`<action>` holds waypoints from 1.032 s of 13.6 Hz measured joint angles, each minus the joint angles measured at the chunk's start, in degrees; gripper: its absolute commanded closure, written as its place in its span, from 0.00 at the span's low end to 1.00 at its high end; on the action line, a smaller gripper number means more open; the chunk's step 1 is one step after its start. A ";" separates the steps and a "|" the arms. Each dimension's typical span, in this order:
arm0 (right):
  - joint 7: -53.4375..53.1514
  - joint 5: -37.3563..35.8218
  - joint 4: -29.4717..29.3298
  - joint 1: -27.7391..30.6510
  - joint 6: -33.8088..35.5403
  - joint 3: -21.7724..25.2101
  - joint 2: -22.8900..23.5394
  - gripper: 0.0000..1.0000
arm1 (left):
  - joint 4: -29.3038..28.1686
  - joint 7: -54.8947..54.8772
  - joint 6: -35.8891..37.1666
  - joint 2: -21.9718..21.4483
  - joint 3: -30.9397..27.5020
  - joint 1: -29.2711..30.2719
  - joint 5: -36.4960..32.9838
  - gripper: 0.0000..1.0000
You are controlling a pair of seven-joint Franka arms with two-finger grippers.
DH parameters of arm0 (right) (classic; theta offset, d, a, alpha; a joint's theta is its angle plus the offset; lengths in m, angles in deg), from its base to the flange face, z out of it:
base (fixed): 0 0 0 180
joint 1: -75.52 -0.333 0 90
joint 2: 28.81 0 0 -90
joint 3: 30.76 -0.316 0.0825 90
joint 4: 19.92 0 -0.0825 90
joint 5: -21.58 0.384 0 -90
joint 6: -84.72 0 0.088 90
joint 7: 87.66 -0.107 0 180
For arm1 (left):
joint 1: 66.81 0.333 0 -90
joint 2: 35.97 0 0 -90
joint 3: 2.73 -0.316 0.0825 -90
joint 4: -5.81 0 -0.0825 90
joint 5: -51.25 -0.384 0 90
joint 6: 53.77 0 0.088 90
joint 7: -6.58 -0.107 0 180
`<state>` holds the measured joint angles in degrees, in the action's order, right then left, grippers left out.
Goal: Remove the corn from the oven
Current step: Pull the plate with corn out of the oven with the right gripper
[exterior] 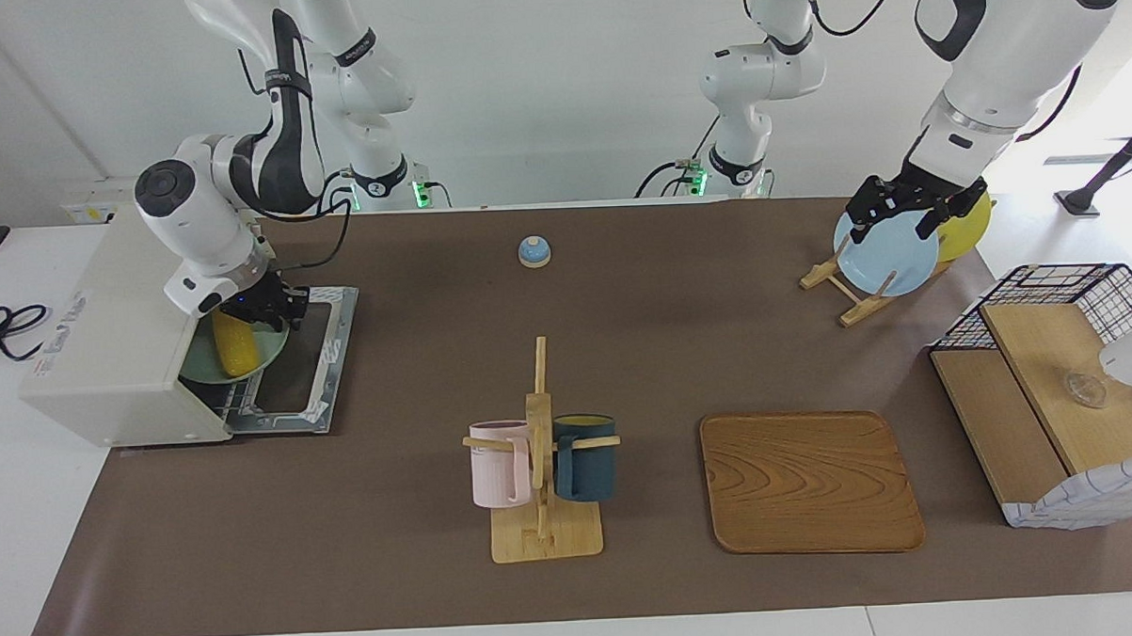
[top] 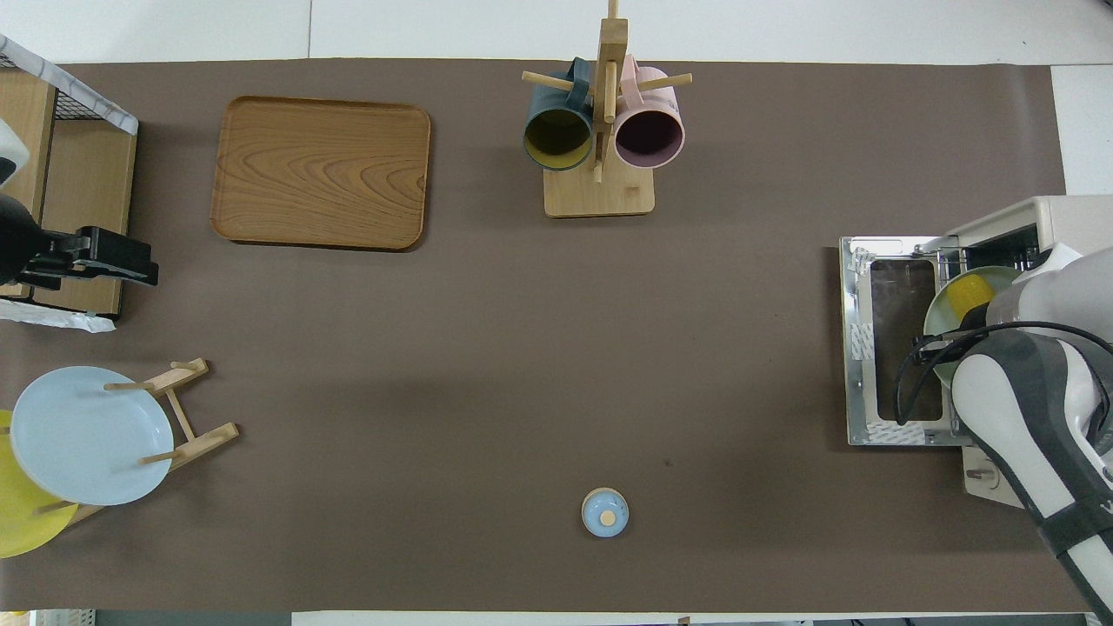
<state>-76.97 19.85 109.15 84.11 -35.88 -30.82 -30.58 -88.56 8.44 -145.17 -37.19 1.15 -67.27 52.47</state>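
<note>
Worktop (exterior: 624,354), brown-covered, contents listed from the robots' end outward.

- Call bell (exterior: 534,251), blue, nearest the robots, mid-worktop.
- Plate rack (exterior: 843,294) at the left arm's end, holding a light blue plate (exterior: 879,260) and a yellow plate (exterior: 968,229). Left end effector (exterior: 909,214) over the basket shelf's near edge, fingers spread, grasping nothing.
- Oven (exterior: 106,343), cream-white, at the right arm's end; door (exterior: 294,360) folded down flat.
- Corn (exterior: 233,347), yellow, lying on a pale green plate (exterior: 266,355) on the wire rack at the oven's mouth. Right end effector (exterior: 269,309) at the green plate's rim beside the corn, closing on it.
- Mug tree (exterior: 540,451) with pink mug (exterior: 496,463) and dark blue mug (exterior: 585,457).
- Wooden tray (exterior: 807,484).
- Wire-and-wood basket shelf (exterior: 1059,404), left arm's end.
</note>
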 measured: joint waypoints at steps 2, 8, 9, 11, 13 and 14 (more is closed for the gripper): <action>0.02 0.00 0.15 0.01 0.00 0.00 -0.07 0.79 | 0.00 0.00 -0.02 0.00 0.00 0.00 0.00 0.00; 4.72 -0.01 0.52 0.99 -0.25 -0.02 -0.76 1.00 | 0.00 0.00 -0.04 0.00 0.00 0.00 0.00 0.00; 4.75 -0.01 0.57 0.91 -0.25 -0.13 -1.15 1.00 | 0.00 0.00 -0.06 0.00 0.00 0.00 0.00 0.00; 4.78 -0.01 0.50 0.66 -0.04 -0.57 -1.42 1.00 | 0.00 0.00 -0.25 0.00 -0.01 0.01 0.00 0.00; 4.78 -0.05 -0.42 -0.31 1.50 -0.87 -1.42 1.00 | 0.00 0.00 -0.43 -0.04 -0.10 0.03 0.00 0.00; 4.78 -0.09 -1.15 -1.02 2.39 -0.90 -1.42 1.00 | 0.00 0.00 -0.44 -0.08 -0.09 0.02 0.00 0.00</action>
<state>-72.19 19.75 108.00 83.09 -33.49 -31.71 -32.00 -88.56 8.44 -145.61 -37.28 1.06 -67.25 52.47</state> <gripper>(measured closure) 0.952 0.000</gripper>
